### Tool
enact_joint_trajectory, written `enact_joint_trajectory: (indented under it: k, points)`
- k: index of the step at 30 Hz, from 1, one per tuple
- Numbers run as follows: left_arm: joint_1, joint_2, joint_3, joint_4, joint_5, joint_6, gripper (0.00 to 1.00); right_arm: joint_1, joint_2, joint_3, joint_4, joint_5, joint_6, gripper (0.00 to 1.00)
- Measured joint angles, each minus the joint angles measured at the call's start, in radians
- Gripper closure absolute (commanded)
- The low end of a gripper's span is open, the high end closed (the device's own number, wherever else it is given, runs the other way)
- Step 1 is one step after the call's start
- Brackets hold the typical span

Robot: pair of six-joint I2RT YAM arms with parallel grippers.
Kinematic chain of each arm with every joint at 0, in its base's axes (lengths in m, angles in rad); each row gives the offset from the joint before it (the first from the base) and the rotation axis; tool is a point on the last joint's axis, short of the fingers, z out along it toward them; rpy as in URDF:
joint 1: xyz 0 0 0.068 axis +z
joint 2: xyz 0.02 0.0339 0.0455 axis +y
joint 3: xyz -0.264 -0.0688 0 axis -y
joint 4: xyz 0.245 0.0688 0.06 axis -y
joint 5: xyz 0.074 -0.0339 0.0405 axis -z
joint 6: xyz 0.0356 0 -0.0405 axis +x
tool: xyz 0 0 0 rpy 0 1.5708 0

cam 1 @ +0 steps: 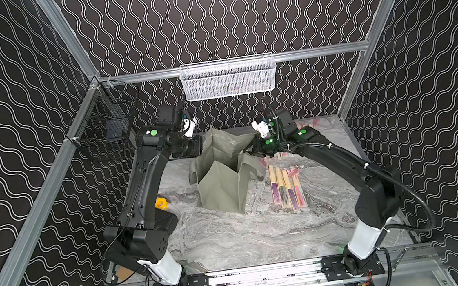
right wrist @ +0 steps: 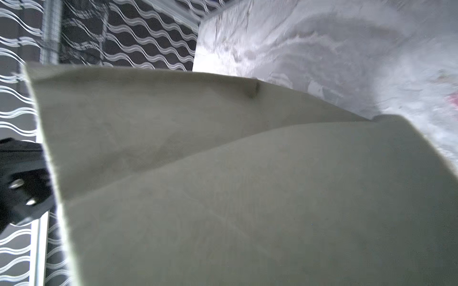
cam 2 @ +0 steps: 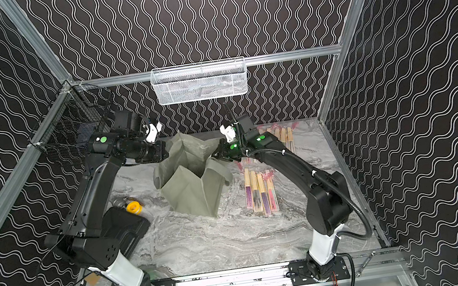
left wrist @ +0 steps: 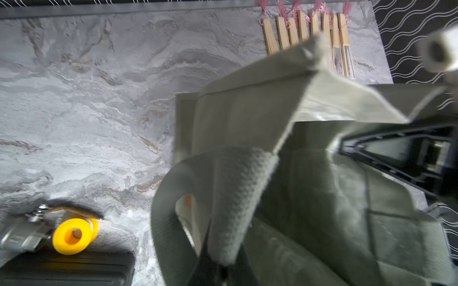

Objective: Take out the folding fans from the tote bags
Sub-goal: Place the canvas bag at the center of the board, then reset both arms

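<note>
Room: table (cam 1: 250, 238) open before one tote (cam 1: 222, 193)
Fans (cam 1: 281, 188): four near; far row (left wrist: 303, 27) eight
Left gripper (cam 1: 201, 146), right gripper (cam 1: 246, 151): at tote rims; grip untellable

tops: high, downward, whole scene (shared) | wrists: close on tote (left wrist: 247, 111)

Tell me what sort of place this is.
Probably a robot test cell, not a home: an aluminium frame, a left arm and right arm bolted to a front rail, and a marble-look tabletop staged with a tote bag and folding fans.
</note>
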Motion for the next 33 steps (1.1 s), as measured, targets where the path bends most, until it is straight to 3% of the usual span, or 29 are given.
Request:
enact_joint_trajectory:
  k: [2, 6, 7, 8, 13, 16, 20, 26, 33]
  points:
    - [0.01, -0.005, -0.011, 0.006, 0.003, -0.004, 0.48, 0.0, 0.003, 0.013, -0.027, 0.001, -0.021, 0.41]
    - [0.032, -0.067, -0.04, 0.057, -0.002, -0.024, 0.21, 0.0, -0.036, 0.037, -0.052, 0.041, -0.071, 0.26]
    - [0.039, -0.094, -0.05, 0.081, -0.002, -0.028, 0.09, -0.001, -0.06, 0.037, -0.055, 0.056, -0.084, 0.22]
    - [0.045, -0.126, -0.063, 0.112, -0.006, -0.031, 0.06, -0.001, -0.085, 0.037, -0.058, 0.072, -0.101, 0.19]
    - [0.049, -0.343, -0.24, 0.348, -0.089, -0.051, 0.05, -0.001, -0.231, -0.029, -0.024, 0.14, -0.175, 0.13]
    - [0.05, -0.587, -0.518, 0.62, -0.191, -0.014, 0.07, -0.002, -0.357, -0.137, 0.02, 0.225, -0.217, 0.13]
    - [0.05, -0.85, -0.959, 1.016, -0.344, 0.076, 0.08, -0.006, -0.598, -0.413, 0.161, 0.42, -0.268, 0.11]
    - [0.05, -0.904, -1.241, 1.223, -0.58, 0.115, 0.08, -0.034, -0.858, -0.813, 0.346, 0.768, -0.328, 0.1]
    - [0.05, -0.855, -1.476, 1.439, -0.823, 0.107, 0.1, -0.096, -0.9, -1.123, 0.547, 1.081, -0.401, 0.06]
